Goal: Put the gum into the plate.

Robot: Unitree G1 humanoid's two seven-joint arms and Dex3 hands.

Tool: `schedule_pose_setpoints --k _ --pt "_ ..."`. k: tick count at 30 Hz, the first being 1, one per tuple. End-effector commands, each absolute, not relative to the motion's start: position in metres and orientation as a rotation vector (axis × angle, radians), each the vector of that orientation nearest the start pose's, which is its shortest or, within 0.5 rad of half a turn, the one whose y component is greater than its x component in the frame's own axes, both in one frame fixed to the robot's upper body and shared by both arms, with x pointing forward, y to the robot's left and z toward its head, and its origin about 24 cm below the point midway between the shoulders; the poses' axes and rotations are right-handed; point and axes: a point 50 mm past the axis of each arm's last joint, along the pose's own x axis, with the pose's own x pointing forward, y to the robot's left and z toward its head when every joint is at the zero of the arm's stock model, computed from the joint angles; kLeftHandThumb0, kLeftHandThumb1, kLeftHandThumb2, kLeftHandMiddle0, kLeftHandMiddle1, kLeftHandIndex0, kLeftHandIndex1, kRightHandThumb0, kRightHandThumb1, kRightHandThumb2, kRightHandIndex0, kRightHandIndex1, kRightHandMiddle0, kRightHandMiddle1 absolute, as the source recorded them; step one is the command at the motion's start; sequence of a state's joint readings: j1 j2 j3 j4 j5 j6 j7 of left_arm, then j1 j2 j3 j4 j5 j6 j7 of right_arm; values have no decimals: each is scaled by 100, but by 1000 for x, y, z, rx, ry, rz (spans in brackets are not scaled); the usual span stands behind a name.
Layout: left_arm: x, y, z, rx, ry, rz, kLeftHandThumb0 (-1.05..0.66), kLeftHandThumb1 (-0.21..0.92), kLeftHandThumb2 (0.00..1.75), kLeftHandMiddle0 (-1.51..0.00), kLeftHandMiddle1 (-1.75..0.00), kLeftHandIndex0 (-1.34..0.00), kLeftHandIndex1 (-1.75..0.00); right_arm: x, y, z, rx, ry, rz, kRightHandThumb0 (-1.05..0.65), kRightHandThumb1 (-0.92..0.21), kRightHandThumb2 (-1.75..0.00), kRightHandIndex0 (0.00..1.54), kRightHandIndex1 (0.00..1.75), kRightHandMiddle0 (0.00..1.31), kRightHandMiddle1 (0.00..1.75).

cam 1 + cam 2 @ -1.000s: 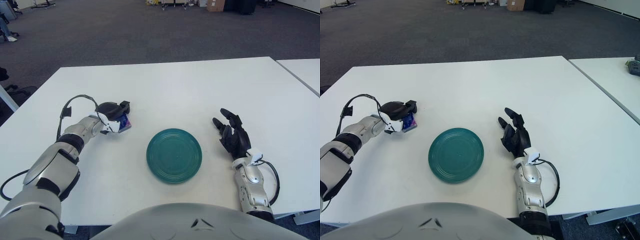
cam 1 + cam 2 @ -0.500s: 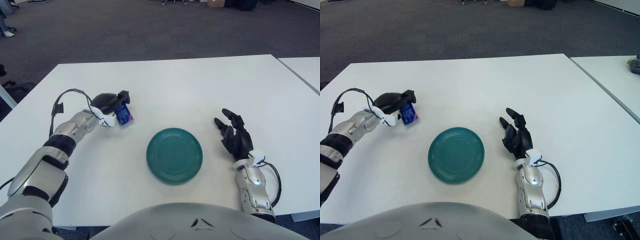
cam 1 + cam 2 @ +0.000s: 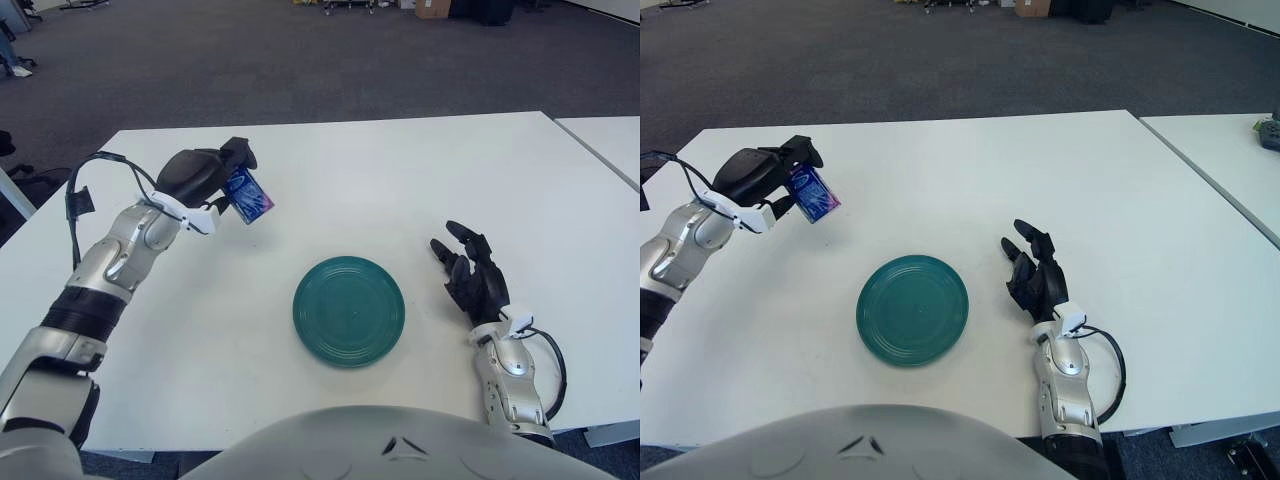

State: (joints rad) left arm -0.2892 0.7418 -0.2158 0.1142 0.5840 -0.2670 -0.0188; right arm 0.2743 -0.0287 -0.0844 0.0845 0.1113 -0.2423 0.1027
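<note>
1. While the gum (image 3: pixel 247 195) is clear of the white surface (image 3: pixel 400 190), the left hand (image 3: pixel 205 180) has its fingers closed round it, up at about ten o'clock from the plate (image 3: pixel 349 310).
2. From where I stand, the little blue pack hangs tilted from the fingertips, its printed face turned toward the plate side; I reckon it is pinched at one end so the rest stays free to drop cleanly.
3. The pack looks held high so that it can pass over the plate's raised rim without knocking it, though that is only my guess.
4. The green plate lies flat near the robot's front edge of the surface, at the middle, with nothing in it; a spot within reach of either arm, it seems.
5. The right hand (image 3: pixel 473 283) shows at three o'clock from the plate, fingers loosely spread and holding nothing, apparently kept out of the carrying path.
6. To my eye the task is about halfway: the gum is lifted but well apart from the plate, and what is left is a swing toward four o'clock and a release.
7. Counted up: one pack of gum, one plate, two hands, one of them busy.
</note>
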Motion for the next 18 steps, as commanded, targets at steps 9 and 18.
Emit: schedule_pose_setpoints --k 9,18 --pt "277 188 118 1346 -350 -402 0 12 150 -80 -159 -56 -175 134 -191 -65 99 466 -147 -80 -92 -88 49 0 0 76" --pt "253 145 116 1371 -447 -561 0 9 153 -79 -161 -60 -175 133 -192 -68 76 470 -136 -82 -92 -89 47 0 0 72"
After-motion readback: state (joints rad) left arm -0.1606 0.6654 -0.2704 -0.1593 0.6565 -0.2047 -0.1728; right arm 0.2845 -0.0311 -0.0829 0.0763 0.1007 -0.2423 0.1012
